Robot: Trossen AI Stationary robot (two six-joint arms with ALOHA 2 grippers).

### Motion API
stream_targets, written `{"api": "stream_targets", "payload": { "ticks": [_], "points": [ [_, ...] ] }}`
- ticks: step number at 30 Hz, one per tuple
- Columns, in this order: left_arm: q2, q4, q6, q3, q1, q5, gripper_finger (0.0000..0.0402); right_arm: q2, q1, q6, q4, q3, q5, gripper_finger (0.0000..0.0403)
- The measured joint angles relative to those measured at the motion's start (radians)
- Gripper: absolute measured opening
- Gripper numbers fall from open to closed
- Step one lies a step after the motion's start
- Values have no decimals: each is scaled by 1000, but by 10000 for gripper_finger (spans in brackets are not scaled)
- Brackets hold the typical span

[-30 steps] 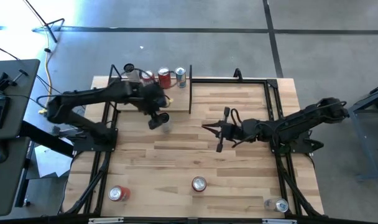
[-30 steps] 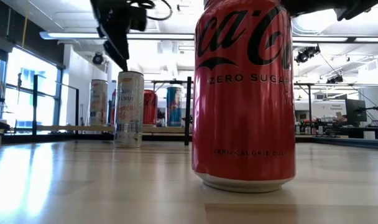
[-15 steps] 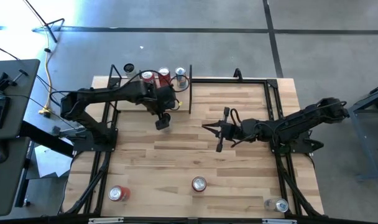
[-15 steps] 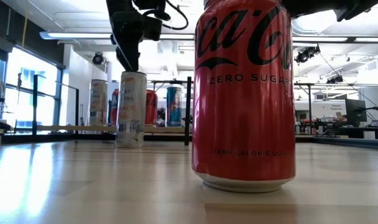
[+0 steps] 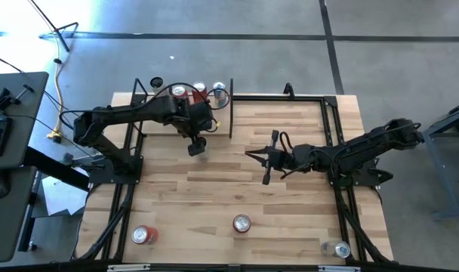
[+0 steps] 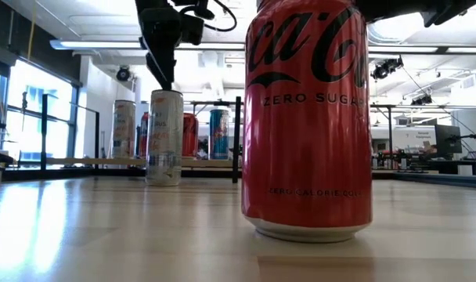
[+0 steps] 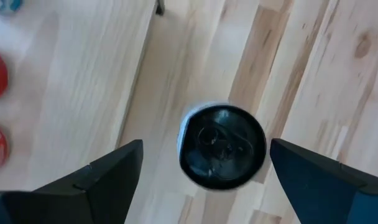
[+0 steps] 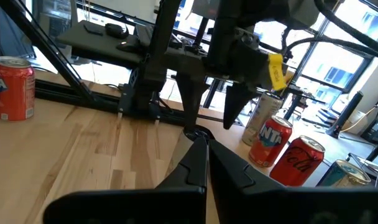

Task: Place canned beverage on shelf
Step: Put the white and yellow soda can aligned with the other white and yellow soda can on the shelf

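Observation:
A slim white can (image 6: 164, 137) stands upright on the tabletop in front of the shelf (image 5: 219, 121). Its dark top (image 7: 222, 146) shows in the left wrist view. My left gripper (image 6: 161, 74) hangs just above it, pointing down and open, one finger (image 7: 105, 180) on each side of the can's top, touching nothing. On the shelf stand four cans (image 5: 199, 91). My right gripper (image 5: 254, 155) waits shut over the table's middle, pointing level toward the left arm.
A red Coca-Cola can (image 6: 308, 117) stands near the front edge (image 5: 241, 224), with another red can (image 5: 144, 235) at the front left and a silver one (image 5: 337, 248) at the front right. Black rod frames (image 5: 231, 113) edge the shelf and table.
My left gripper has moved a little toward the table's right edge, from beside the slim white can to right above it, and has tipped more steeply downward. The can has stayed in place.

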Motion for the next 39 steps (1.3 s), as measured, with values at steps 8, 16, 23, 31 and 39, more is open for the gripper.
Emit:
{"api": "stream_targets", "payload": {
  "ticks": [8, 16, 23, 31, 39],
  "points": [
    [9, -21, -48, -3, 17, 47, 343, 0, 0, 0, 0, 1, 0, 0],
    [8, -1, -53, -2, 28, 63, 343, 1, 0, 0, -1, 1, 0, 0],
    [8, 0, -53, -2, 28, 58, 343, 1, 0, 0, -3, 1, 0, 0],
    [8, 0, -30, -2, 17, 40, 343, 1, 0, 0, -5, 1, 0, 0],
    [7, 30, -22, -47, 13, 42, 343, 1, 0, 0, -7, 1, 0, 0]
  ]
}}
